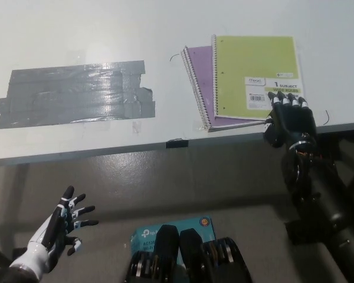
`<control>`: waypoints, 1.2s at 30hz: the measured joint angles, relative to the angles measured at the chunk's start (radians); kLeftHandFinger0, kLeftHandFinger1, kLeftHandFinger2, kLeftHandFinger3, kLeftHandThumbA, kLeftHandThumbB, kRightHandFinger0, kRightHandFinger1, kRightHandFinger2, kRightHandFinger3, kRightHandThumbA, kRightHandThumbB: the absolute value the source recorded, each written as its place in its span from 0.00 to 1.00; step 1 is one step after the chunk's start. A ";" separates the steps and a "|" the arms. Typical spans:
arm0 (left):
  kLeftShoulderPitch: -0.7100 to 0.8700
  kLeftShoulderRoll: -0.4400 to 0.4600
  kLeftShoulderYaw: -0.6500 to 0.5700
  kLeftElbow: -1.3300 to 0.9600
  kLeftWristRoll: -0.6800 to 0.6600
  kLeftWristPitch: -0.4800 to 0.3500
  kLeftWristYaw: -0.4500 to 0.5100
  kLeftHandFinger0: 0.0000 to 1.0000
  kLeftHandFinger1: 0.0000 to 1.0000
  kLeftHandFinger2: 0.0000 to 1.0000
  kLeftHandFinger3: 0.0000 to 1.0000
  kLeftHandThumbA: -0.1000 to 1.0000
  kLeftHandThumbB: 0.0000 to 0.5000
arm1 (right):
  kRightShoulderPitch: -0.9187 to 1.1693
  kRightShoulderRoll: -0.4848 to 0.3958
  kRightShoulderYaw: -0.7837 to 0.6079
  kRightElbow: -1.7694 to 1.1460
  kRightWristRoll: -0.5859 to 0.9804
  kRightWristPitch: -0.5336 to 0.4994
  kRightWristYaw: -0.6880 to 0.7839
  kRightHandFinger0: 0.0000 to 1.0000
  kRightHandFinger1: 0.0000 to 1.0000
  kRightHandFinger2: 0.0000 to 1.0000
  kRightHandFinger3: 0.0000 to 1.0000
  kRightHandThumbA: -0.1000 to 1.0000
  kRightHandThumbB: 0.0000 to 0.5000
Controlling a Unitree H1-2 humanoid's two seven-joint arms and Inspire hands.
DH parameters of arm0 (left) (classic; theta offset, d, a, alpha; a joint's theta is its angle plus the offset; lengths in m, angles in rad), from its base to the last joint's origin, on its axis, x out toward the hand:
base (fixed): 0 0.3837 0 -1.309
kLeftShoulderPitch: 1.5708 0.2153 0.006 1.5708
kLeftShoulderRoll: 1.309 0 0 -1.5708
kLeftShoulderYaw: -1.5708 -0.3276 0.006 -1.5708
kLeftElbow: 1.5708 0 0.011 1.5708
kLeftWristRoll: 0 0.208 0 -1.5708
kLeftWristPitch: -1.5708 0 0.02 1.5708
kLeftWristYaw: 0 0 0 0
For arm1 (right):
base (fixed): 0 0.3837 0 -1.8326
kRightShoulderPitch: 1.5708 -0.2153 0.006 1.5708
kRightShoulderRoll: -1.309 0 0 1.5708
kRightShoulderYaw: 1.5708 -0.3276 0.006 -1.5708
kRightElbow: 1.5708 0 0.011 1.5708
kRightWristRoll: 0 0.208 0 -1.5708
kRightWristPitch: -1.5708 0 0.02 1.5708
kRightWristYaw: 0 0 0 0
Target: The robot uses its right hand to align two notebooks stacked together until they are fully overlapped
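green notebook (253, 71) label, apparently "1 SUBJECT"

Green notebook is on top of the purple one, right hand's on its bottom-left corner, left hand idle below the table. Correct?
Not quite. The head view shows the right hand on the green notebook's bottom-right corner, not bottom-left. The rest holds: it lies on top of the purple notebook, and the left hand is idle, open, below the table.

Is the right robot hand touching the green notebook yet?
Touching. The head view shows the right robot hand with its fingertips resting on the green notebook's lower right corner, no gap visible.
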 measured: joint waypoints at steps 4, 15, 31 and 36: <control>0.000 0.000 0.001 0.000 0.001 0.000 0.000 0.61 0.75 0.88 1.00 1.00 0.80 | 0.010 -0.020 0.023 -0.009 0.026 -0.040 0.000 1.00 1.00 1.00 1.00 1.00 0.74; 0.001 0.000 0.007 0.000 0.003 -0.001 -0.001 0.62 0.75 0.93 1.00 1.00 0.85 | 0.010 -0.081 0.091 -0.027 0.068 -0.106 0.002 1.00 1.00 1.00 1.00 1.00 0.71; 0.001 -0.003 0.012 0.000 0.006 0.000 -0.014 0.62 0.74 0.89 1.00 1.00 0.83 | -0.067 -0.133 0.145 0.028 0.105 -0.151 0.064 1.00 1.00 1.00 1.00 1.00 0.73; 0.000 -0.004 0.012 0.001 0.008 -0.001 -0.015 0.60 0.73 0.88 1.00 1.00 0.87 | -0.086 -0.133 0.164 0.041 0.110 -0.161 0.074 1.00 1.00 1.00 1.00 1.00 0.69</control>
